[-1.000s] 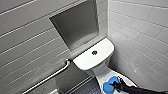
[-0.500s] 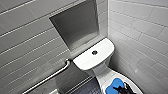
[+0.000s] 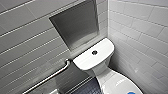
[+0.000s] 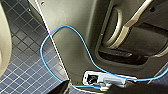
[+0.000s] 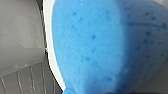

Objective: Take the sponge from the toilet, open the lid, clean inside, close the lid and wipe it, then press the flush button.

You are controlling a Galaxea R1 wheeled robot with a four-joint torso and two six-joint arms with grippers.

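Note:
The white toilet (image 3: 93, 56) stands in the corner, its tank top carrying a dark round flush button (image 3: 94, 52). Below the tank the glossy lid (image 3: 115, 82) lies closed over the bowl. A sliver of the bright blue sponge (image 3: 130, 93) peeks in at the head view's lower edge, over the lid. In the right wrist view the sponge (image 5: 100, 47) looms very close, with a white rim of the toilet (image 5: 48, 37) beside it; my right gripper is shut on the sponge. My left gripper is open and holds nothing, hanging beside the robot's body above the floor.
A steel grab bar (image 3: 50, 77) runs along the left tiled wall. A grey metal panel (image 3: 77, 25) sits on the wall above the tank. White wall tiles close in on the right. Dark blue mosaic floor (image 4: 22, 62) and a blue cable (image 4: 62, 27) lie near the left arm.
The sponge and the dark gripper on it have slid down and to the right, almost out of the head view. The toilet and camera stay put.

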